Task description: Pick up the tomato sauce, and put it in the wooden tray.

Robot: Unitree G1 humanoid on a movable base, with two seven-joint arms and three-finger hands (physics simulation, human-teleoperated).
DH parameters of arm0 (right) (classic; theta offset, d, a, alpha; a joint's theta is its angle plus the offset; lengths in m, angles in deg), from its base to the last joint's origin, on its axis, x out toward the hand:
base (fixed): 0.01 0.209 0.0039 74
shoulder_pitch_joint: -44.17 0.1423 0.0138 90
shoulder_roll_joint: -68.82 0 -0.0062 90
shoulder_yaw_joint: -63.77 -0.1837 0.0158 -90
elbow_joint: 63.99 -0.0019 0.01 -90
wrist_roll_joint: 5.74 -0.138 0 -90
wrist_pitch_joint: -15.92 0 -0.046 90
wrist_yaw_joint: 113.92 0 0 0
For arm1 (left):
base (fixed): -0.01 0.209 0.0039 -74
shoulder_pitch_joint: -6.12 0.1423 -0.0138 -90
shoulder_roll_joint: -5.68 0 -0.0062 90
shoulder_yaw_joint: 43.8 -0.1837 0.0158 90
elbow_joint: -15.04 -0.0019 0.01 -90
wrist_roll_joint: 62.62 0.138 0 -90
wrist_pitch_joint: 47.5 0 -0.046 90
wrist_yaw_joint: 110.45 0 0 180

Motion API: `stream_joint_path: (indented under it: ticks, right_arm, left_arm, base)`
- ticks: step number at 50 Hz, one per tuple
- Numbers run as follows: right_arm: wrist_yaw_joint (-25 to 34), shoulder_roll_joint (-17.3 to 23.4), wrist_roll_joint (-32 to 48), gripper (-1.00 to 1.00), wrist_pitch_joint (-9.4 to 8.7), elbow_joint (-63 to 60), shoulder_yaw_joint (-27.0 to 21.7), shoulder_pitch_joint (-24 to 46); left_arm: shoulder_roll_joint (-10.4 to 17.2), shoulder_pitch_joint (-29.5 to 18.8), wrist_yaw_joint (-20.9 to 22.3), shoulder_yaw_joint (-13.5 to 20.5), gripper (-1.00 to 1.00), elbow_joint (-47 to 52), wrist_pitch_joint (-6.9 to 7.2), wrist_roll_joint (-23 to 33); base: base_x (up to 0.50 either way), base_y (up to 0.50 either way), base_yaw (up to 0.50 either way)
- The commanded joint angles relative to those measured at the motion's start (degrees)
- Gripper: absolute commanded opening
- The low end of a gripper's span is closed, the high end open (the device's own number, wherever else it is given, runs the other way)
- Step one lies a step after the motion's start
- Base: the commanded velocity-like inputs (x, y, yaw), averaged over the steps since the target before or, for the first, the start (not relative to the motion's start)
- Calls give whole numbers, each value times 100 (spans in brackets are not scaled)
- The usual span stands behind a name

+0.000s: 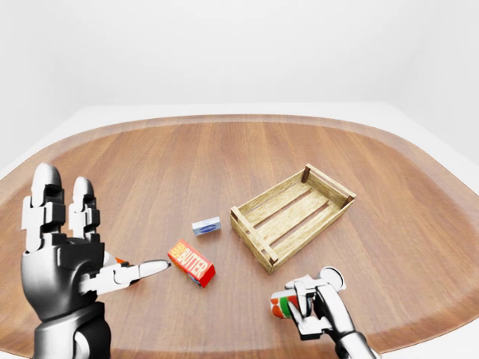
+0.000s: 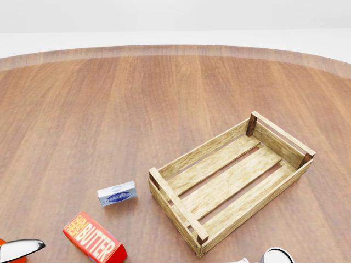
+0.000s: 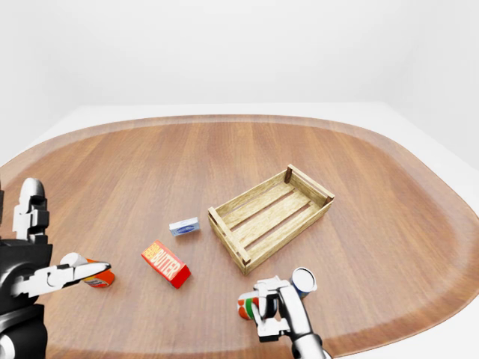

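The tomato sauce can (image 1: 282, 305), with a red, green and white label and a silver lid, is roughly upright in my right hand near the bottom of the left-eye view. My right hand (image 1: 318, 314) is shut round its middle. The lid (image 2: 277, 256) of another can shows at the bottom edge of the head view. The wooden tray (image 1: 258, 245) of slats stands empty just above and a little right of the can. My left hand (image 1: 90, 239) is raised at the left with its fingers spread, open and holding nothing.
A red butter box (image 1: 191, 262) and a small blue-and-white box (image 1: 206, 226) lie left of the tray. An orange-red container (image 3: 99, 279) sits behind my left thumb. The round wooden table's rim (image 1: 419, 329) runs close below my right hand.
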Motion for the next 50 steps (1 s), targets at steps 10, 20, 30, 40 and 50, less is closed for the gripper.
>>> stream_joint_path:
  ticks: [10,20,30,40,50]
  right_arm:
    - [117,97,-181,-100,0,-1190,45,-690]
    - [163,113,-286,-100,0,-1625,18,-956]
    - [183,122,-315,-100,0,-1861,40,-1131]
    - [106,143,-313,-100,0,-2082,89,-1138]
    - [153,98,-435,-100,0,-2555,-10,-1205]
  left_arm:
    - [8,-5,-10,-2,100,12,0,1]
    - [7,-11,-14,-27,100,-2,0,29]
    - [10,-6,-18,-34,100,-14,0,28]
    - [7,4,-19,-72,100,-15,0,54]
    - [5,33,-11,-58,100,35,0,31]
  base:
    - [0,0,0]
    - [0,0,0]
    - [0,0,0]
    - [0,0,0]
    - [0,0,0]
